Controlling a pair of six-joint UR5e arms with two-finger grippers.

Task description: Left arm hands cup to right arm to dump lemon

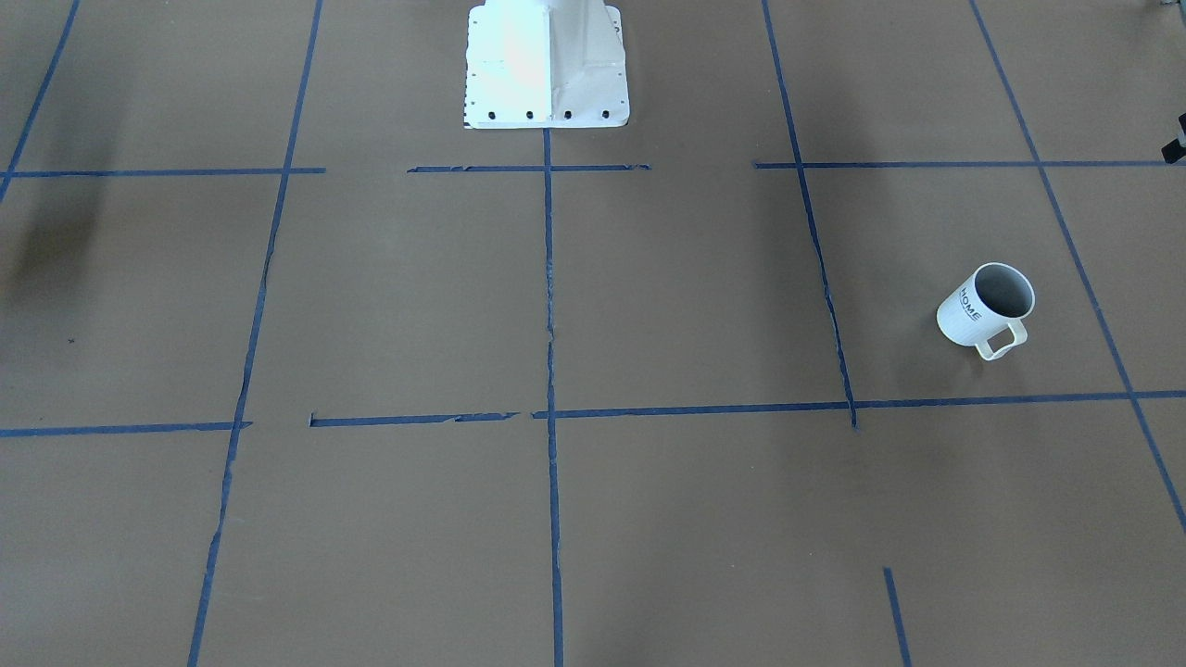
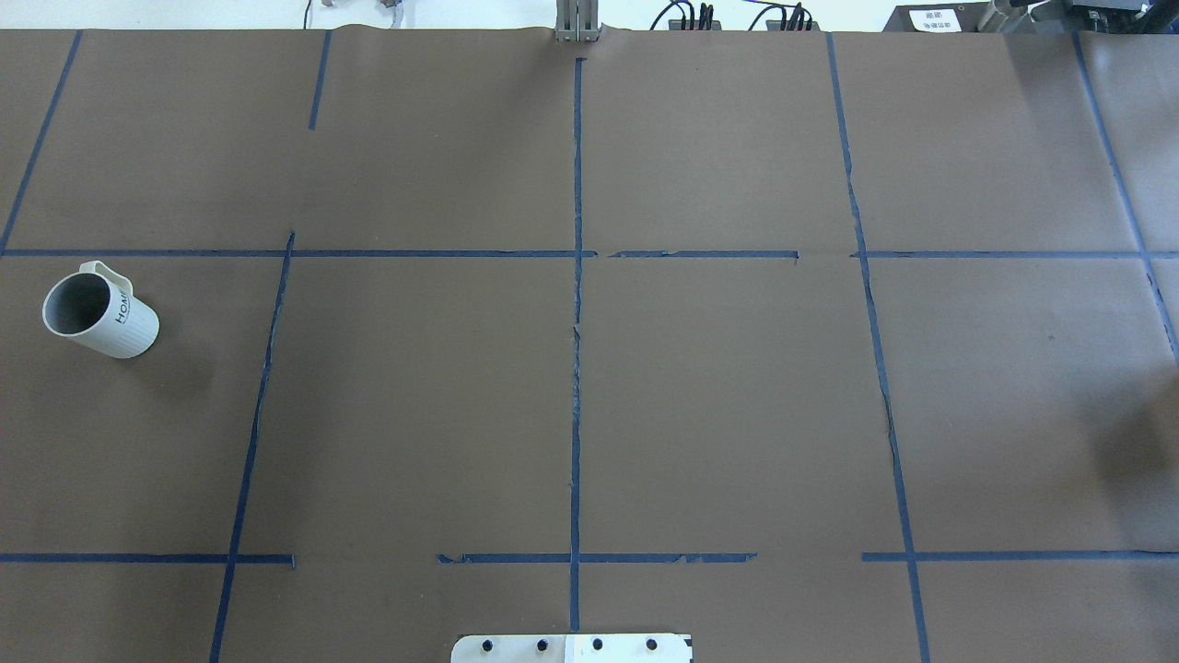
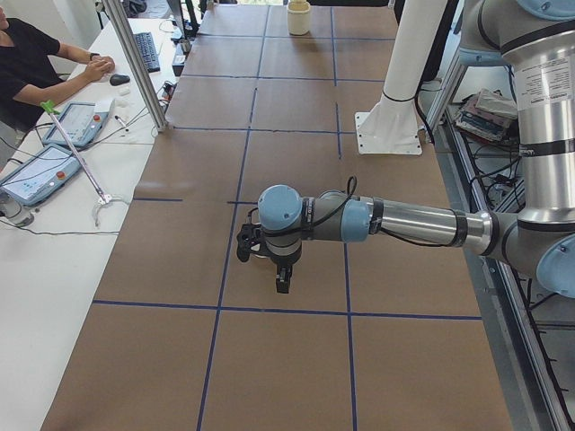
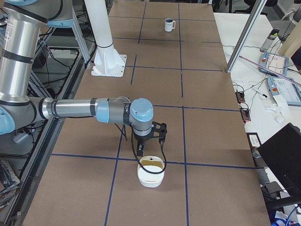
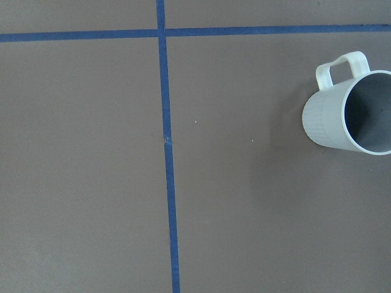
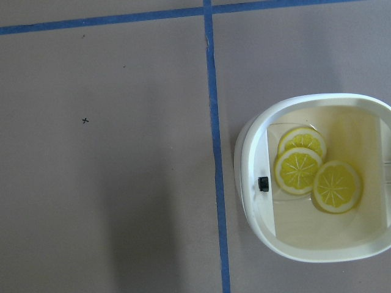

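The white cup (image 1: 987, 308) with "HOME" lettering stands upright on the brown table, handle towards the operators' side. It also shows in the overhead view (image 2: 99, 316), far off in the exterior right view (image 4: 169, 24), and at the right edge of the left wrist view (image 5: 351, 104). The part of its grey inside that shows holds no lemon; the lemon is in the white bowl. The left gripper (image 3: 262, 269) hangs above the table, to one side of the cup; I cannot tell if it is open. The right gripper (image 4: 151, 141) hovers just behind a white bowl; I cannot tell its state.
A white bowl (image 6: 317, 177) (image 4: 151, 176) with three yellow lemon slices sits under the right gripper. The white robot base (image 1: 547, 65) stands at the table's middle edge. An operator (image 3: 36, 54) sits at a side bench with tablets. Blue tape lines grid the table.
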